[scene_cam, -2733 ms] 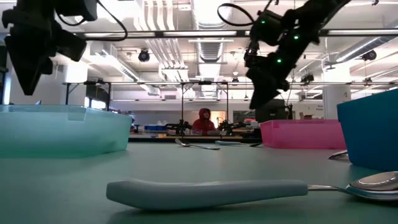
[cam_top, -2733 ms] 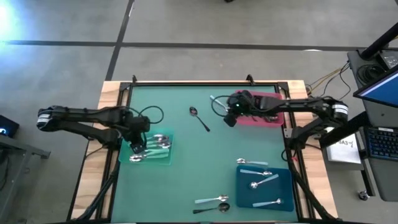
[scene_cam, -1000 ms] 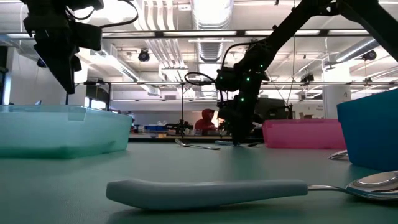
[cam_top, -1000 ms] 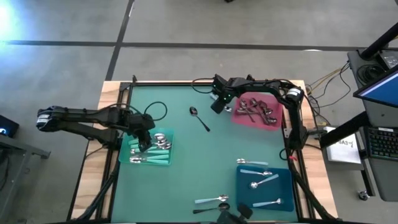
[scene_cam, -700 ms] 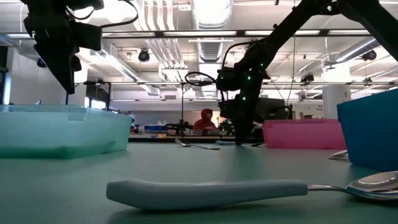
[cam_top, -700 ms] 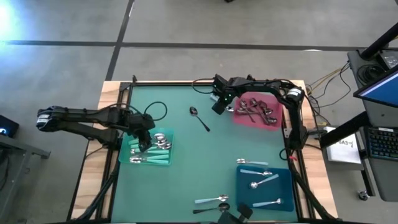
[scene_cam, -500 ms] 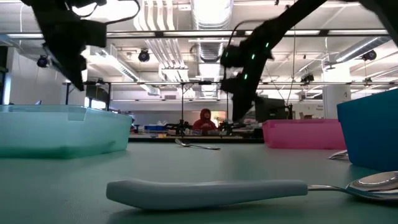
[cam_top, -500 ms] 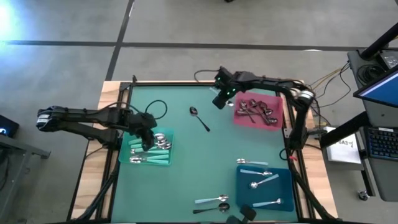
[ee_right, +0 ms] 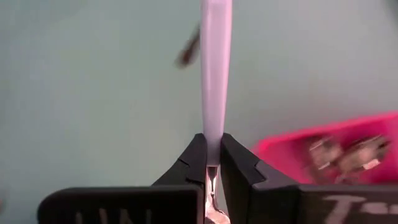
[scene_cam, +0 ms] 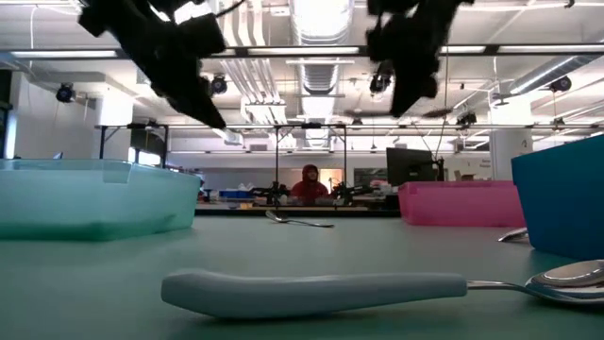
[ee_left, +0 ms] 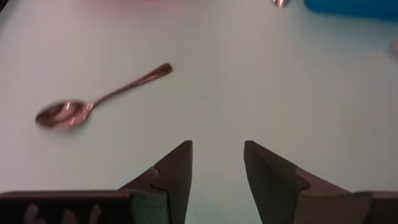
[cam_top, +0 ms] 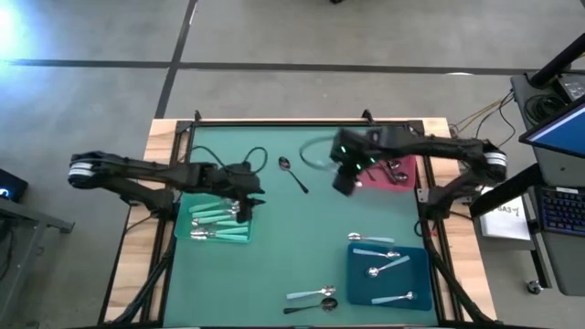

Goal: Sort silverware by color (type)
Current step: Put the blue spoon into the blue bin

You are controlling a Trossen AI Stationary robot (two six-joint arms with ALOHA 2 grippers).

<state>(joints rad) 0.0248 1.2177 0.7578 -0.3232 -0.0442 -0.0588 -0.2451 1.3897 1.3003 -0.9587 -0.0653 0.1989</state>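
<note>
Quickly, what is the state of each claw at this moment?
Left claw: open, empty, above the table.
Right claw: shut on a pale blue spoon, lifted beside the pink tray.

Green table top point(cam_top: 302, 238) fills a wooden frame point(cam_top: 163, 132), grey floor all around it. A teal tray point(cam_top: 239, 234) sits near the left edge, a pink tray point(cam_top: 409, 169) is up at the far right corner, and a blue tray point(cam_top: 361, 288) lies toward the near right corner. Level across the table, the teal tray point(scene_cam: 94, 194) shows pale walls, the pink tray point(scene_cam: 458, 203) stands far back and the blue tray point(scene_cam: 562, 194) rises at the right. Beyond the table, a person in red point(scene_cam: 309, 181) is seated among desks under ceiling ducts point(scene_cam: 316, 24). Off the right edge: a keyboard point(cam_top: 558, 208) and a screen point(cam_top: 559, 117).
</note>
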